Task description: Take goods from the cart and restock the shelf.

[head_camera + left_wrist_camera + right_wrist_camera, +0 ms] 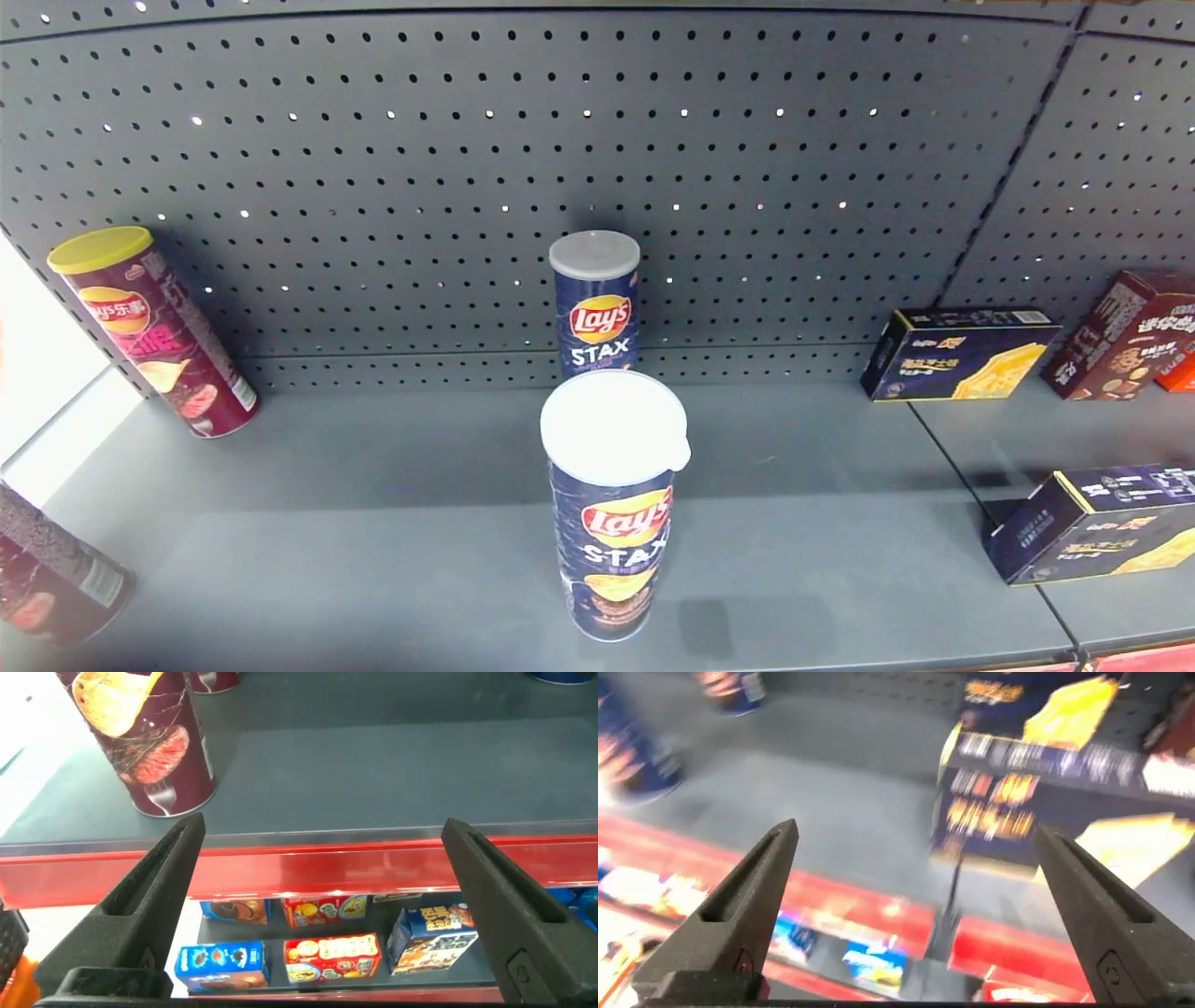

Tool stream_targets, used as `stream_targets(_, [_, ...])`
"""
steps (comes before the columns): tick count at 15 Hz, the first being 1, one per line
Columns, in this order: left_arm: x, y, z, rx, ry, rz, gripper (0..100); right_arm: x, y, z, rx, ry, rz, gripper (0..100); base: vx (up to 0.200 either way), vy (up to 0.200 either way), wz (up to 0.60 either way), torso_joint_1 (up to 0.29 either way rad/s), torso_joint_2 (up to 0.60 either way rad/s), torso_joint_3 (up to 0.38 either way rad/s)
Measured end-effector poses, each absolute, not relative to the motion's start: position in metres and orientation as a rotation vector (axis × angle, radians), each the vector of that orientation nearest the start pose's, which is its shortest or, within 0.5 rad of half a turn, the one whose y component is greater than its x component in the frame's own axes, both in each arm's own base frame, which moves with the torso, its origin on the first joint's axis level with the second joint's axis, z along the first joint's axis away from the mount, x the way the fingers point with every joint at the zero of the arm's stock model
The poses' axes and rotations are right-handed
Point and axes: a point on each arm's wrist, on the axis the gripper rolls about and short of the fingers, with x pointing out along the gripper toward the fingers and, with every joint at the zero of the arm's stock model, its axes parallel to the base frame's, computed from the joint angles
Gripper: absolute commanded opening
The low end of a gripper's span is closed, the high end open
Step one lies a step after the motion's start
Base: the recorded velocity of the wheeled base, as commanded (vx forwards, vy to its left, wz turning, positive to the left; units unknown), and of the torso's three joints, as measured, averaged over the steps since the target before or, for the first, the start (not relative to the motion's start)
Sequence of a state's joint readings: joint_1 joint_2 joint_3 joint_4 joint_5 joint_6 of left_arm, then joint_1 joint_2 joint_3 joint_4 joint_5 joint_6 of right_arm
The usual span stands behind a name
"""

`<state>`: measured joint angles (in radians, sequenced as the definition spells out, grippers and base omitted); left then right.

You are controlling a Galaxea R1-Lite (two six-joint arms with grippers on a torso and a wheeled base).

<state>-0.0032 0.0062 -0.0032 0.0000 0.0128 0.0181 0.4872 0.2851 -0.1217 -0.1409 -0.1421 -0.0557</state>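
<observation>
Head view: front blue can (611, 523) stands upright on the shelf (373, 523) before the rear blue can (595, 303), labels outward, likely for shoppers. Left wrist view: left gripper (324, 829) fingers wide, empty. Right wrist view: right gripper (915, 833) fingers wide, empty

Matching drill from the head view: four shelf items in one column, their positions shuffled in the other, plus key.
Items
1. yellow-lidded maroon can
2. grey-lidded blue can
3. white-lidded blue can
4. red-brown box

Positions
A. centre, near the front edge of the shelf
B. right side, at the back
C. far left, by the back panel
D. centre, against the back panel

Pairs: 1-C, 2-D, 3-A, 4-B.
</observation>
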Motion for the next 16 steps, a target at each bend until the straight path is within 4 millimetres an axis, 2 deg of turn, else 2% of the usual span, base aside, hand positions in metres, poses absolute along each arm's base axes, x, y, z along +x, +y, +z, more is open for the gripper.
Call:
stream_targets(2, [-0.023, 0.0, 0.077, 0.019, 0.003, 0.007, 100, -0.013, -0.009, 0.096, -0.075, 0.059, 0.393, 100, 0.0, 0.0, 0.0, 0.0, 0.0, 0.0])
stream_targets(4, [-0.023, 0.0, 0.077, 0.019, 0.003, 0.007, 100, -0.018, -0.011, 0.086, -0.06, 0.024, 0.422, 100, 0.0, 0.0, 0.0, 0.0, 0.0, 0.0])
stream_targets(7, [-0.023, 0.0, 0.077, 0.02, 0.003, 0.006, 100, -0.022, -0.012, 0.084, -0.047, -0.011, 0.364, 100, 0.0, 0.0, 0.0, 0.0, 0.0, 0.0])
stream_targets(13, [-0.023, 0.0, 0.077, 0.02, 0.003, 0.006, 100, -0.019, -0.002, 0.085, -0.047, 0.065, 0.008, 100, 0.0, 0.0, 0.0, 0.0, 0.0, 0.0])
stream_targets(16, [-0.023, 0.0, 0.077, 0.02, 0.003, 0.006, 100, -0.017, 0.004, 0.087, 0.009, 0.043, -0.035, 100, 0.0, 0.0, 0.0, 0.0, 0.0, 0.0])
